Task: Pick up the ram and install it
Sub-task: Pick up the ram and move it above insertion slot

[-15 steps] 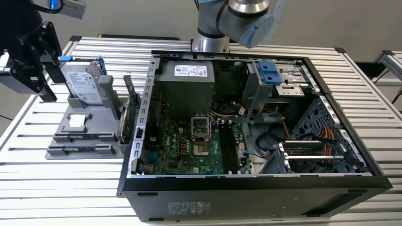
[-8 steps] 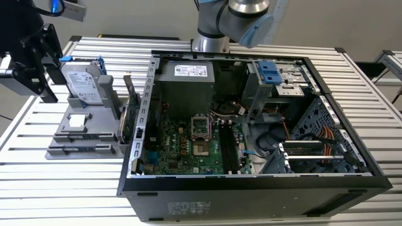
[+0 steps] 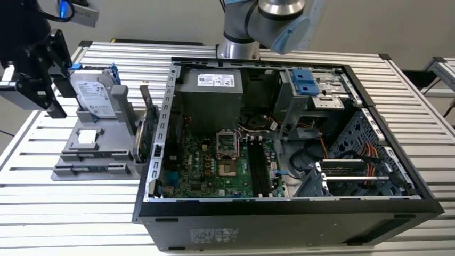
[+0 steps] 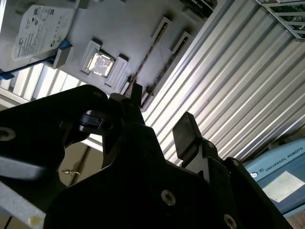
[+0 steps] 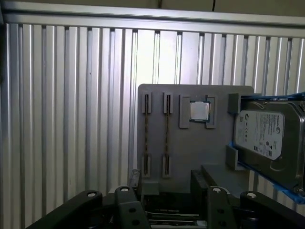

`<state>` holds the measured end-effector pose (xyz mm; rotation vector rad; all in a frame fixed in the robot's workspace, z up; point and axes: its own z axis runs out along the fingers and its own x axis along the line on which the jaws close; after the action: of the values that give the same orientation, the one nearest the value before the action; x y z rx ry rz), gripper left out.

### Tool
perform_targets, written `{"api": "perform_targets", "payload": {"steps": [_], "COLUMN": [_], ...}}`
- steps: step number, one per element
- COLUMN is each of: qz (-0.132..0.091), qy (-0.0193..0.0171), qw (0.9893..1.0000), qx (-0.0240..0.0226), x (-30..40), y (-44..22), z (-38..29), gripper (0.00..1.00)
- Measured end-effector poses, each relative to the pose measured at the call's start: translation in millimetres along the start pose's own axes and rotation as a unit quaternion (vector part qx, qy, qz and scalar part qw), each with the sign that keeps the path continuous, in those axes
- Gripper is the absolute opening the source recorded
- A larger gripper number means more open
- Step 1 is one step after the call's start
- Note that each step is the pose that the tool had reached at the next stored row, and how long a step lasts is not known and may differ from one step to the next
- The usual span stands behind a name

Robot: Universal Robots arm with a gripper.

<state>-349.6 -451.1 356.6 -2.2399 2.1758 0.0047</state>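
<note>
One gripper (image 4: 162, 107), fingers spread and empty, hangs at the exterior view's left above a gray tray (image 5: 190, 157). Two ram sticks (image 5: 167, 136) stand edge-up in the tray's slots, parallel, just below the gripper and untouched. Their long axes run left-right across the exterior view. A hard drive (image 5: 267, 138) sits beside them. An open computer case (image 3: 284, 213) sits right beside the tray, to the right.

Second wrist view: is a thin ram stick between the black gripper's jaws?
No, the black gripper has its jaws apart and empty; a thin ram stick sits in the grey plastic holder.
</note>
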Motion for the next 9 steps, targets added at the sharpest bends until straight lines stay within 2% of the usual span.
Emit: {"api": "perform_targets", "payload": {"steps": [9], "qz": [0.000], "qy": [0.0006], "qw": [1.0000], "qx": [0.0000], "x": [0.0], "y": [0.0], "z": [3.5], "gripper": [1.00]}}
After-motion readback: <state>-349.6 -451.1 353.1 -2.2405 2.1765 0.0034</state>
